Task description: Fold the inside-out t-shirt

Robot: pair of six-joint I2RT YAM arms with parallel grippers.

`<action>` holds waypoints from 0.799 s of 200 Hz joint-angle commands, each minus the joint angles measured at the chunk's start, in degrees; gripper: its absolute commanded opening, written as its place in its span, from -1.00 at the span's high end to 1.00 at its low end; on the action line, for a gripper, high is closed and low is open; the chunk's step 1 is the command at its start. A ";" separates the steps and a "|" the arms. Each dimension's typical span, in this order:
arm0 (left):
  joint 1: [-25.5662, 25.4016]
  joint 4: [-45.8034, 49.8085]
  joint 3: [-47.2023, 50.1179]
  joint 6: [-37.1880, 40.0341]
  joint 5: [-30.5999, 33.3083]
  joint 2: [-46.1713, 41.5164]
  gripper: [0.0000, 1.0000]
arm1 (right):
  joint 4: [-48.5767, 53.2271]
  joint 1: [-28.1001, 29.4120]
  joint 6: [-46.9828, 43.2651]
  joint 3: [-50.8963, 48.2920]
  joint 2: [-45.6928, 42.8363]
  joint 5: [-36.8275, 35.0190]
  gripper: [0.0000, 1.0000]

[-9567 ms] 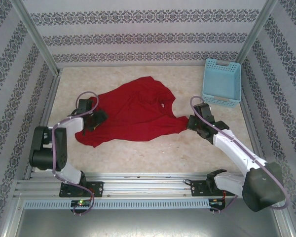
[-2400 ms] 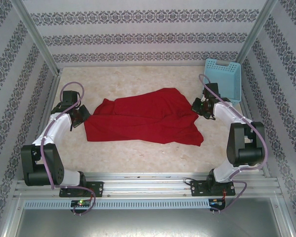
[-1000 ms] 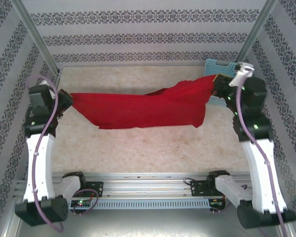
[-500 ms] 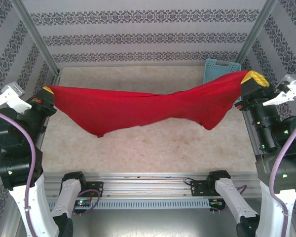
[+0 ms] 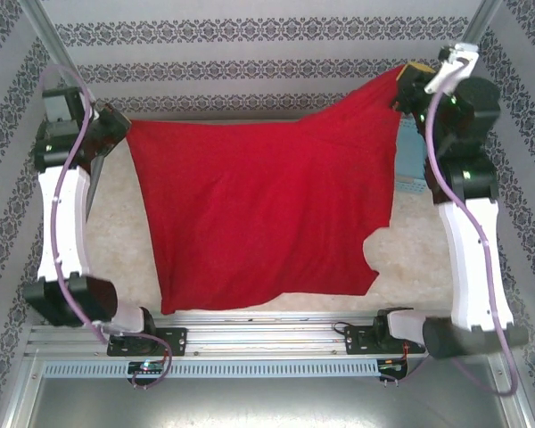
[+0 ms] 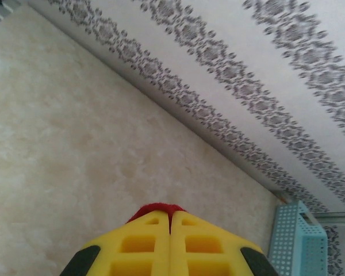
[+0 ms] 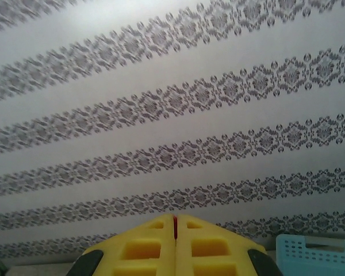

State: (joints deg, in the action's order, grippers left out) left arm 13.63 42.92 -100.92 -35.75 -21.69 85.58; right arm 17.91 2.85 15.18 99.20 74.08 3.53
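Well, left tool (image 5: pixel 120 127) and right tool (image 5: pixel 401 85) each pinch shut on the plain red soft cloth t-shirt (image 5: pixel 259 214) hanging spread between them (right corner higher); thin pinches could slip, dropping it crumpled.

- Plain solid red right across the t-shirt (image 5: pixel 259 214).
- Bright yellow, black at the sides, on the left gripper (image 6: pixel 171 215) and right gripper (image 7: pixel 175 218).
- Light blue with a perforated grid on the basket (image 6: pixel 294 241).
- White with grey ornamental bands on the walls (image 5: pixel 250 67).
- Mottled beige on the table (image 6: pixel 75 144).
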 commanded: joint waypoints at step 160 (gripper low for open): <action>5.79 -28.54 3.86 1.77 -9.18 -3.92 1.00 | -13.64 -1.75 9.81 9.85 14.28 19.16 1.00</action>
State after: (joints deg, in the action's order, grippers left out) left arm 18.52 27.31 -113.95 -33.01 -27.05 88.75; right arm 8.86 0.16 23.51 125.34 93.78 17.41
